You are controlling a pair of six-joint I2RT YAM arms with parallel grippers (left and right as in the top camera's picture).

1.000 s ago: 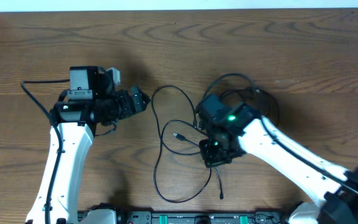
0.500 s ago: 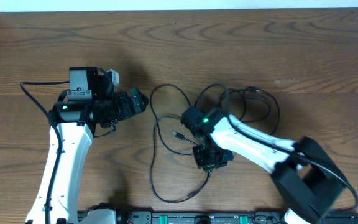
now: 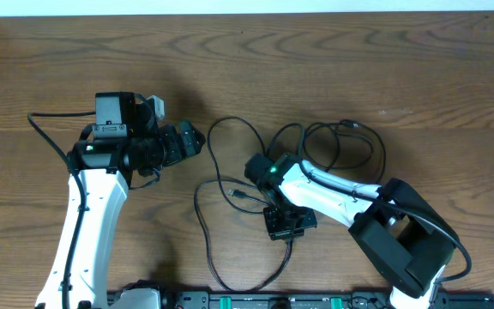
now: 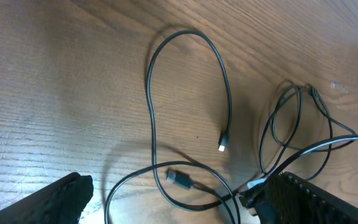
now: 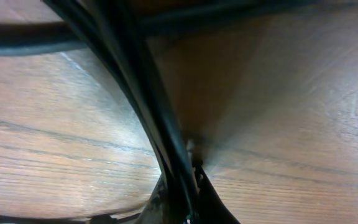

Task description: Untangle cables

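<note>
overhead: even, bright | left wrist: sharp, soft shadows | right wrist: cables [image 5: 148,112] blurred, glare patch

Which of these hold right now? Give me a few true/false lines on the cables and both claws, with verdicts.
1. The left claw is open and holds nothing. True.
2. The right claw is above the coil at the back. False: it is low over crossing strands nearer the front. The coil lies apart from it.
3. A loose plug lies on the table between the two claws. True.
4. Every cord lies apart from the rest. False: several cables cross one another by the right claw.
</note>
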